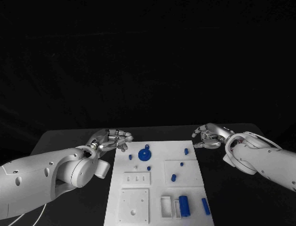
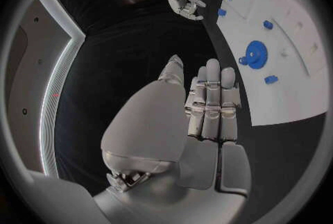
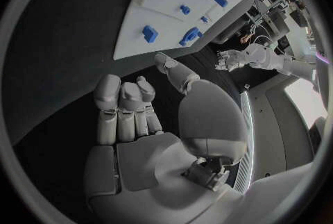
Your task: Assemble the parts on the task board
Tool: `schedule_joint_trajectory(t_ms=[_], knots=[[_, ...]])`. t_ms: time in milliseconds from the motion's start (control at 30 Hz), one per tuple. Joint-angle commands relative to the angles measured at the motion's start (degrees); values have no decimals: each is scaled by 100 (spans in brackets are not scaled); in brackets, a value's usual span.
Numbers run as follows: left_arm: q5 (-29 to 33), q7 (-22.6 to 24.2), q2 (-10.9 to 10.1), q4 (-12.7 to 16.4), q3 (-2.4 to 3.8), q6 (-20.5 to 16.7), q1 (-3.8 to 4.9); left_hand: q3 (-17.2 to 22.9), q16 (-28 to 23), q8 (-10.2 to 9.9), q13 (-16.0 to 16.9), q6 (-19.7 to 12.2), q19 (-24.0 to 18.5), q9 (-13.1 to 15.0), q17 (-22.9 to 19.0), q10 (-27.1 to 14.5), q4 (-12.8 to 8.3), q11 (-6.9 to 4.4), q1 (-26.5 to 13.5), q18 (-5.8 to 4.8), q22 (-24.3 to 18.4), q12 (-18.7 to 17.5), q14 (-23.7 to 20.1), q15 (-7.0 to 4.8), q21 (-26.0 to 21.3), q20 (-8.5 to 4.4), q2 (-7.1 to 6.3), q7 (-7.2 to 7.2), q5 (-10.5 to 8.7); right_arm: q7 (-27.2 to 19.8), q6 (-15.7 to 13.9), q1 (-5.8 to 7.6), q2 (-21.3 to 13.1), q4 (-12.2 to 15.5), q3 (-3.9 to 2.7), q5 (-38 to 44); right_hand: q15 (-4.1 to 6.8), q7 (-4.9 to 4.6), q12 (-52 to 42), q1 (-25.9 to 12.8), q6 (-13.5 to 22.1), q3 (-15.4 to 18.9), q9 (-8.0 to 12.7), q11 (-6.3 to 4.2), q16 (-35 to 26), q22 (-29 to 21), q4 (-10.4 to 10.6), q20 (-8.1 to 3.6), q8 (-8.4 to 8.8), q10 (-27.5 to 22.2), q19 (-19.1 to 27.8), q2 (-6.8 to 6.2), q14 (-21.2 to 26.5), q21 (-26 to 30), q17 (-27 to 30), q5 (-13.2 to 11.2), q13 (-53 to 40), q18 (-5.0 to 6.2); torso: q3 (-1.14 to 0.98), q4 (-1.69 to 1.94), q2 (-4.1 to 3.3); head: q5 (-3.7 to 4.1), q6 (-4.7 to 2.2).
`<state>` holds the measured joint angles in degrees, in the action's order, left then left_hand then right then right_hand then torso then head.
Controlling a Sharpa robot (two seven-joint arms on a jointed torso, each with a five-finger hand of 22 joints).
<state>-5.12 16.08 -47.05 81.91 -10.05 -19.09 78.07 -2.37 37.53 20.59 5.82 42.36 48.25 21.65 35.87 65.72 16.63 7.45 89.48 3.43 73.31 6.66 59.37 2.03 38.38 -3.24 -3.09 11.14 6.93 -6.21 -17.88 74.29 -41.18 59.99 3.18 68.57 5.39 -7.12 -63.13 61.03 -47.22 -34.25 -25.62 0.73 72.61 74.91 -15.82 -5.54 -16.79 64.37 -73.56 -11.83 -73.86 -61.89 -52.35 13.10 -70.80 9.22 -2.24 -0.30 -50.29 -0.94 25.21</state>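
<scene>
Both empty: left robot hand (image 1: 111,140) and right robot hand (image 1: 209,136) hover fingers apart over the black counter (image 1: 66,139), white plastic task board (image 1: 158,162) between them.

The task board (image 1: 188,165) looks like matt white plastic; its blue parts (image 1: 144,154) are smooth plastic. Both hands (image 2: 208,107) (image 3: 132,113) show satin silver metal; the surface (image 1: 66,141) is matt black.

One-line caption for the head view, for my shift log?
Both hands, left hand and right hand, hover empty beside the task board's far corners; blue parts lie untouched on it.
</scene>
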Motion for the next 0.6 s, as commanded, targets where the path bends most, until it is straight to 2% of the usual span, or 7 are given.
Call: schedule_joint_trajectory(t_ms=[33, 67, 200, 267, 433, 467, 600], knots=[[52, 101, 13, 4, 2, 102, -3, 29, 35, 18, 6, 43, 16, -2, -5, 27, 1, -4, -15, 207, -6, 26, -3, -23, 33, -33, 18, 6, -2, -129, 200, -82, 56, -129, 1, 54, 23, 3, 21, -17, -46, 15, 5, -9, -37, 99, -32, 14, -12, -30, 25, 32, 3, 23, -8, 31, 10, 578, -53, -26, 3, -14, 8], [52, 98, 15, 5, 2, 113, -6, 28, 36, 19, 2, 45, 17, -3, -7, 11, 1, 0, -11, 205, -8, 14, -3, -23, 35, -36, 15, 5, -1, -134, 207, -109, 82, -182, 1, 67, 23, 4, 21, -9, -46, 13, 5, -9, -38, 98, -36, 14, -12, -30, 25, 33, 3, 24, -8, 34, 11, 578, -47, -25, 3, -12, 19], [52, 117, 27, -3, 2, 97, -20, 24, 34, 18, -11, 42, 14, -8, -12, -45, 2, 15, -10, 197, -13, -23, -10, -18, 37, -41, 12, 6, -5, -139, 206, -190, 181, -354, 1, 70, 29, 11, 23, 79, -41, -36, 12, -16, -49, 91, -48, 17, -8, -29, 25, 43, -4, 30, -13, 50, 17, 578, -72, -24, 1, 1, 63], [52, 135, 26, -9, 2, 95, -25, 23, 34, 18, -12, 42, 13, -8, -13, -49, 2, 16, -10, 196, -13, -26, -11, -18, 37, -42, 11, 6, -6, -134, 180, -237, 254, -452, 0, 71, 31, 13, 25, 117, -35, -68, 17, -18, -56, 89, -45, 21, -3, -29, 25, 47, -7, 33, -16, 53, 20, 578, -62, -13, -1, 18, 82], [75, 148, 29, -22, 2, 104, -35, 23, 35, 19, -13, 44, 13, -8, -14, -54, 2, 17, -7, 195, -15, -30, -10, -17, 37, -43, 10, 5, -6, 11, -25, -322, 396, -570, 0, 171, 38, 21, 23, 129, -10, -90, 28, -26, -63, 86, -32, 29, 12, -24, 17, 49, -15, 33, -23, 13, 23, 578, -97, -2, -11, 3, 122], [75, 145, 28, -20, 1, 112, -36, 23, 35, 18, -12, 43, 13, -9, -14, -54, 2, 17, -8, 195, -15, -30, -10, -17, 38, -43, 11, 5, -6, 34, -59, -325, 428, -597, 0, 178, 42, 24, 21, 149, -6, -118, 33, -30, -69, 83, -29, 31, 14, -19, 8, 42, -22, 32, -31, -81, 26, 578, -108, -3, -12, -7, 125], [75, 140, 43, -17, 1, 126, -41, 23, 37, 20, -11, 46, 13, -9, -14, -48, 5, 16, -12, 192, -16, -28, -8, -18, 39, -43, 16, 5, -7, 60, -72, -341, 487, -641, 0, 178, 49, 32, 17, 130, 0, -138, 42, -36, -74, 79, -9, 34, 17, -11, -9, 35, -35, 31, -47, -254, 30, 578, -122, 6, -17, 8, 142]])
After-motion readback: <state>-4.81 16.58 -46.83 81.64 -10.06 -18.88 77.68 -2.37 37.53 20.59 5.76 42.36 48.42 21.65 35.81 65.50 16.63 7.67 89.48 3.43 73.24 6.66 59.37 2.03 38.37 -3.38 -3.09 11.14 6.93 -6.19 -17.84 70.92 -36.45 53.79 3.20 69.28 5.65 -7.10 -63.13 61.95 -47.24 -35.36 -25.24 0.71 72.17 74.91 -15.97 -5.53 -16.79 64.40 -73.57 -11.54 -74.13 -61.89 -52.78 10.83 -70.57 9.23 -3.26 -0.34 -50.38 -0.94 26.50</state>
